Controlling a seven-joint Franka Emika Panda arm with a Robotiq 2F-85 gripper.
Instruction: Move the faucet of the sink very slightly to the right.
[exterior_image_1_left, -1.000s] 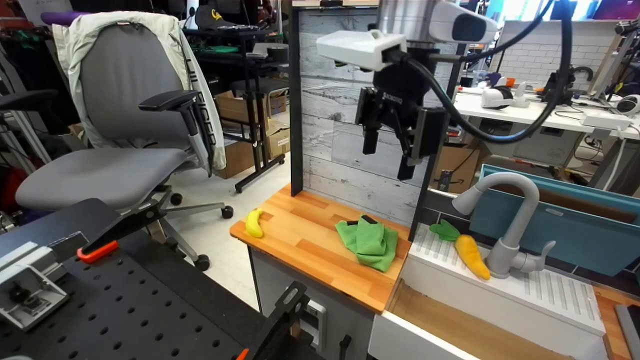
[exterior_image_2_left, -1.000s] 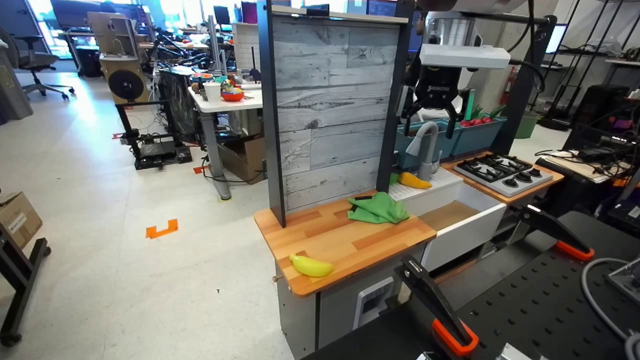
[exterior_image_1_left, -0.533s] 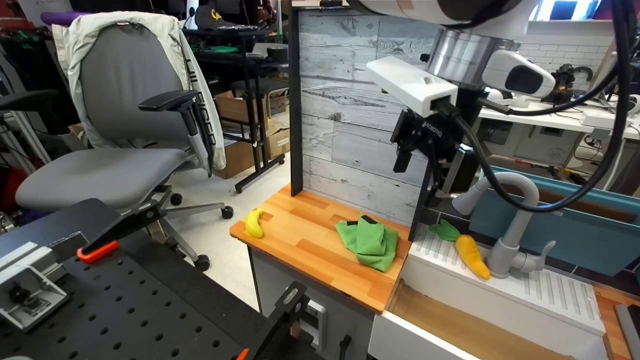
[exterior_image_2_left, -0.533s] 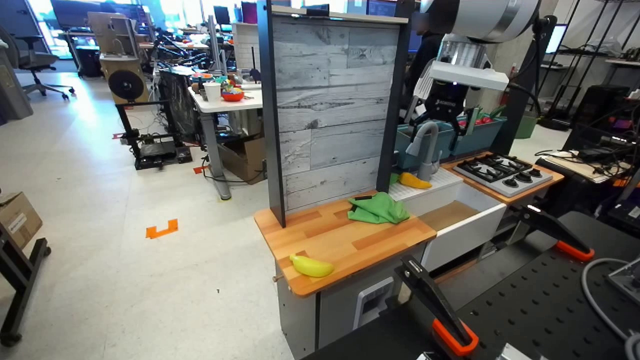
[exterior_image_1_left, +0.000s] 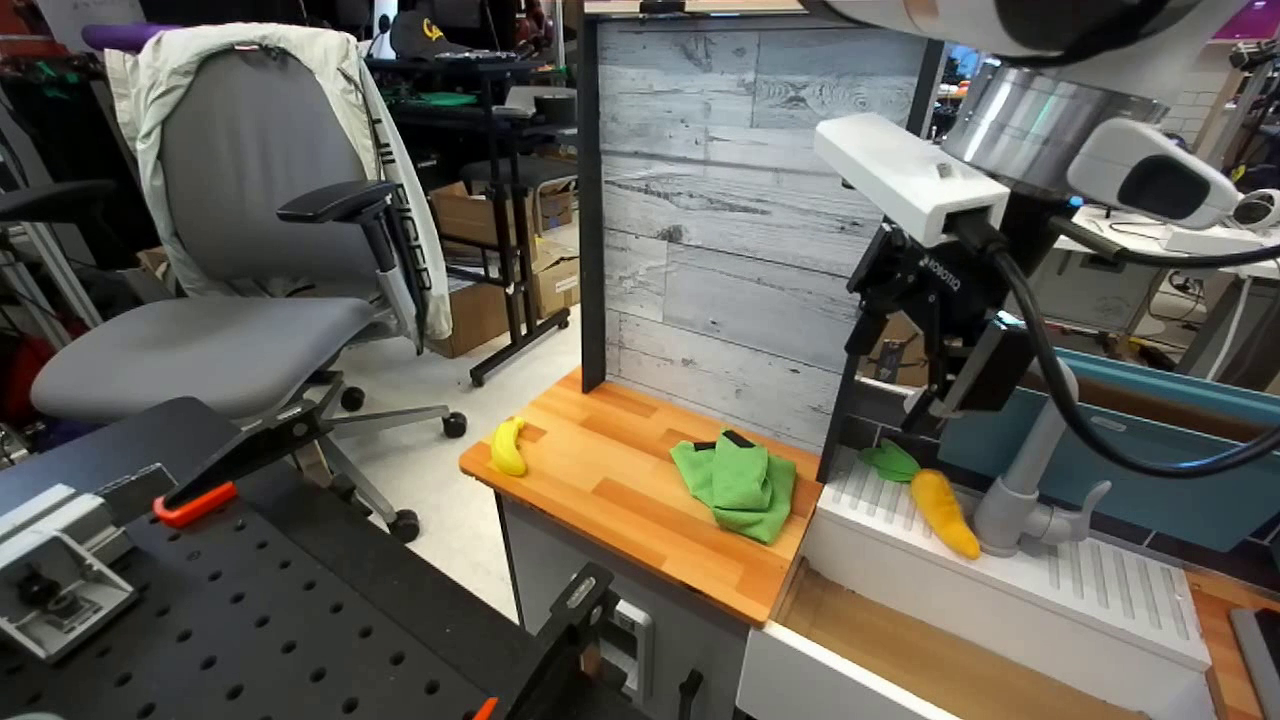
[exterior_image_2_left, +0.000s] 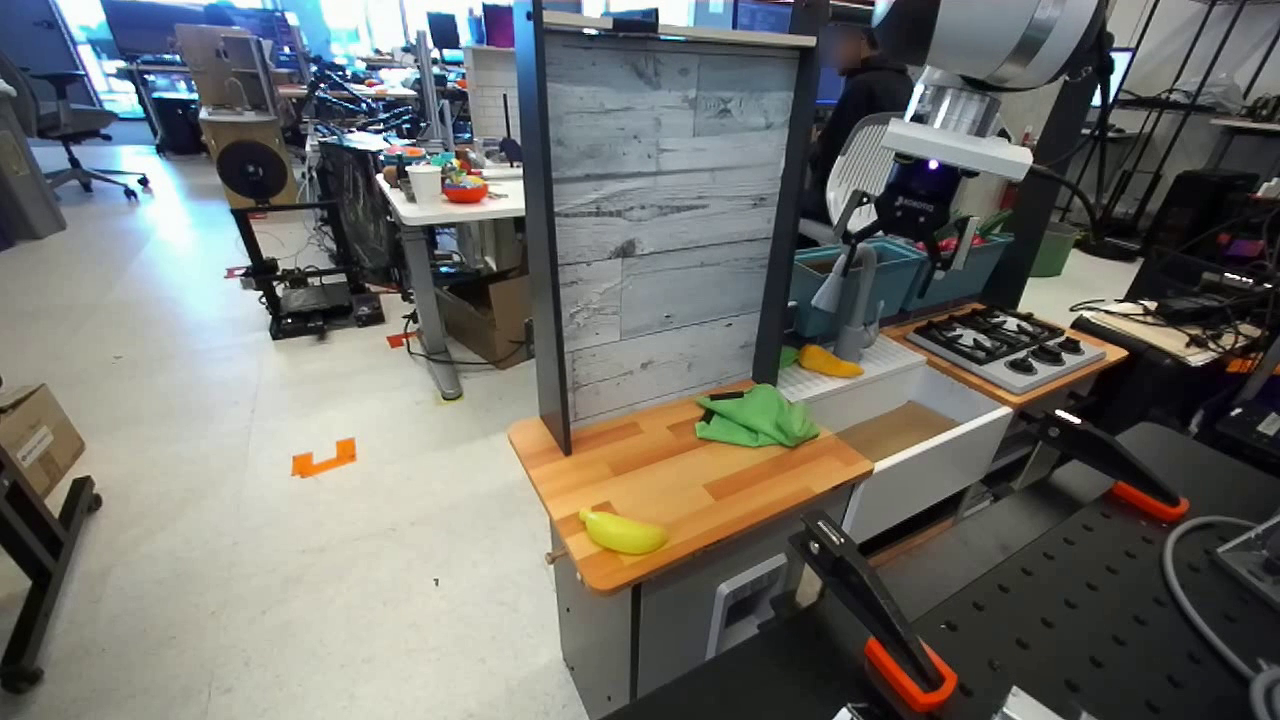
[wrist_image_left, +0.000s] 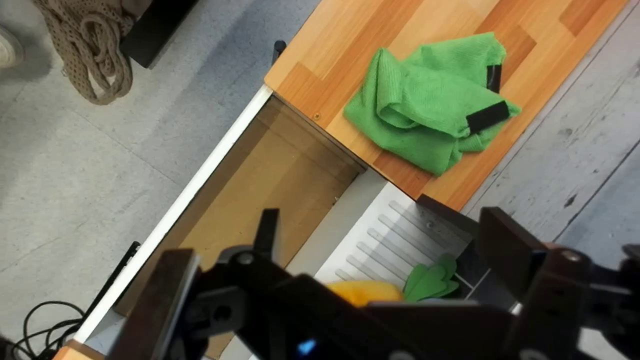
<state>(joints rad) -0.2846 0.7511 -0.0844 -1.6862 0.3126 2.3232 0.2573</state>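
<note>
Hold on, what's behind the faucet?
A teal bin is behind the faucet in both exterior views. The faucet covers a strip of it; in an exterior view the fingers hide an upper corner.

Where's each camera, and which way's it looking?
An exterior view: stands apart from the white and silver arm, looking down at the white rectangular sink and grey arched faucet; arm and black two-fingered tool upper right.
An exterior view: also apart, looking down past the yellow curved banana; arm and tool upper right.
Wrist view: on the arm's end, looking down at the green crumpled cloth; tool's black fingers at bottom.
Both exterior views share banana and faucet.
</note>
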